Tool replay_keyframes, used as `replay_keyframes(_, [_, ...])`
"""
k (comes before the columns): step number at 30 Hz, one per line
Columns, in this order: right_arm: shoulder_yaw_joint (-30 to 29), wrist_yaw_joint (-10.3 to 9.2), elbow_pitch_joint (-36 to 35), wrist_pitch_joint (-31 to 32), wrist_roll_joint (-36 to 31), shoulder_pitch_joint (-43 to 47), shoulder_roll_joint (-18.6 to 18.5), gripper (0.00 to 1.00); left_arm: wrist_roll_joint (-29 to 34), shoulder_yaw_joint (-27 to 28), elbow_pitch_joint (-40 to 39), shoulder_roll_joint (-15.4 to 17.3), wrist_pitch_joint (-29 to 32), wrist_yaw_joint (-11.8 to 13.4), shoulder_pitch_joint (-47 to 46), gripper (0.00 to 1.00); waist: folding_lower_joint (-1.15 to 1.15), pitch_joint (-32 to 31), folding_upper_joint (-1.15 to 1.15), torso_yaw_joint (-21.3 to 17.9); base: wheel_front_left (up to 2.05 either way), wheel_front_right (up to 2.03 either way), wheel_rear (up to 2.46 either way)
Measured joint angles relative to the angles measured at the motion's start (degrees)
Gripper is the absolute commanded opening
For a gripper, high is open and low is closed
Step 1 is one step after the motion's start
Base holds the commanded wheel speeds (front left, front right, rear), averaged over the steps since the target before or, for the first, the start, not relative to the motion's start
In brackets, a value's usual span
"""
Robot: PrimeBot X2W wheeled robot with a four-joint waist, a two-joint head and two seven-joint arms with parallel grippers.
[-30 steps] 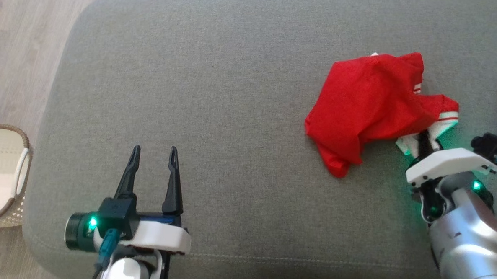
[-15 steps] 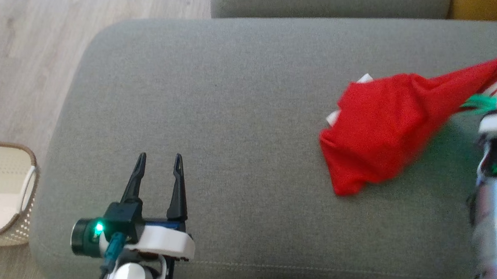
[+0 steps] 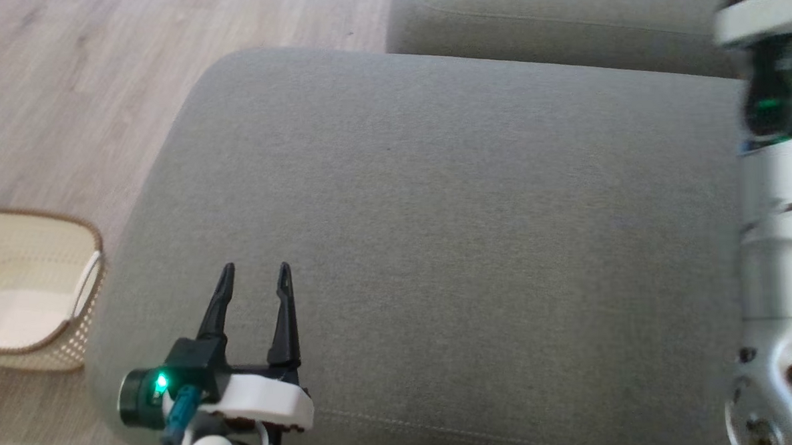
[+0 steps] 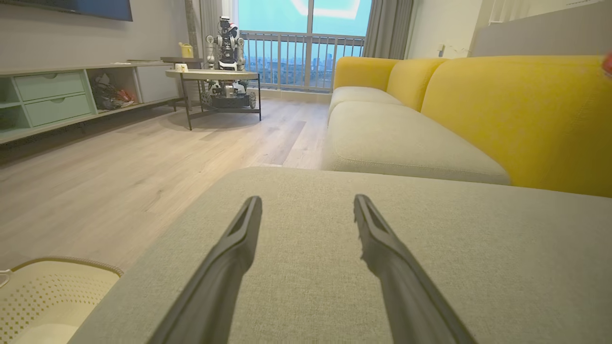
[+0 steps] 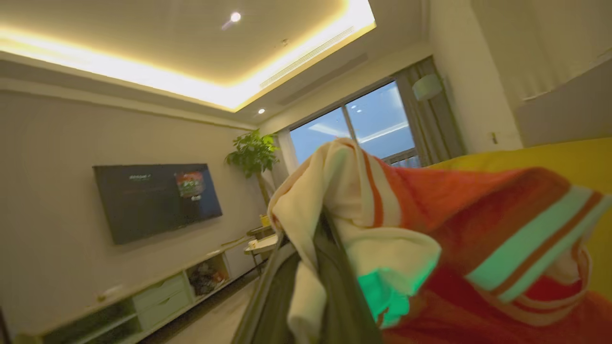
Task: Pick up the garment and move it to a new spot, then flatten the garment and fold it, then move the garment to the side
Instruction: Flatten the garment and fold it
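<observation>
The garment (image 5: pixel 454 239), red with white striped trim, hangs bunched over my right gripper (image 5: pixel 315 248), which is shut on its white-edged part and raised high in the room. The head view catches that arm's blurred wrist and forearm (image 3: pixel 774 166) along the right edge. A red speck (image 4: pixel 608 64) sits at the right edge of the left wrist view. My left gripper (image 3: pixel 256 272) hovers open and empty over the grey cushion (image 3: pixel 469 212) near its front left corner, and its two fingers spread apart in its own wrist view (image 4: pixel 307 200).
A cream woven basket (image 3: pixel 31 292) stands on the wooden floor to the left of the cushion. Behind the cushion runs a sofa with grey seats (image 3: pixel 561 21) and a yellow backrest (image 4: pixel 502 105). A low table (image 4: pixel 213 76) stands far across the room.
My right gripper has lifted the red garment off the cushion, up and out of the head view. The head camera has shifted. My left gripper has stayed open in place.
</observation>
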Motion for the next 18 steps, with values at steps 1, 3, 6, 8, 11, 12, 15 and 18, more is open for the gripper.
replay_keyframes(1, [3.13,0.00,0.68,0.13,0.23,0.11,0.00,0.00,-0.20,-0.26,-0.05,0.01,0.00,-0.01,-0.01,1.00,0.00,0.19,0.00,0.49,0.00,0.00,0.00])
replay_keyframes(3, [6.39,0.00,1.97,0.44,0.31,0.23,0.00,0.00,-0.43,-0.67,-0.15,0.01,0.00,-0.01,-0.03,1.00,0.00,0.43,0.00,1.02,0.00,0.00,0.00])
replay_keyframes(6, [15.53,0.00,7.59,0.62,0.76,1.65,0.01,0.00,-1.12,-1.91,-0.47,0.00,0.00,-0.01,-0.29,1.00,0.00,1.42,0.00,2.79,0.00,0.00,0.00])
replay_keyframes(8, [20.94,0.00,12.32,0.10,2.23,3.31,0.02,0.00,-1.69,-2.91,-0.55,0.02,0.00,0.08,-0.61,1.00,0.01,2.26,0.00,4.12,0.00,0.00,0.00])
replay_keyframes(11, [29.71,0.00,19.01,-0.38,4.28,5.62,-0.15,0.00,-2.79,-4.68,-0.51,0.01,0.00,0.24,-1.72,1.00,0.01,3.55,0.00,6.32,0.00,0.00,0.00])
replay_keyframes(12, [32.78,0.00,20.50,-0.54,4.65,6.07,-0.22,0.00,-3.07,-5.31,-0.48,0.01,0.00,0.25,-2.27,1.00,0.01,3.95,0.00,7.13,0.00,0.00,0.00])
replay_keyframes(15, [39.16,0.01,23.21,-1.92,7.70,6.20,-0.14,0.00,-4.08,-6.89,-0.35,-0.01,0.00,0.74,-3.66,1.00,0.01,5.01,0.00,9.62,0.00,0.00,0.00])
replay_keyframes(18, [43.18,0.01,25.18,-3.10,10.66,5.98,-0.22,0.12,-4.75,-7.94,-0.21,0.01,0.00,1.27,-3.78,1.00,0.01,5.75,0.00,11.82,0.00,0.00,0.00])
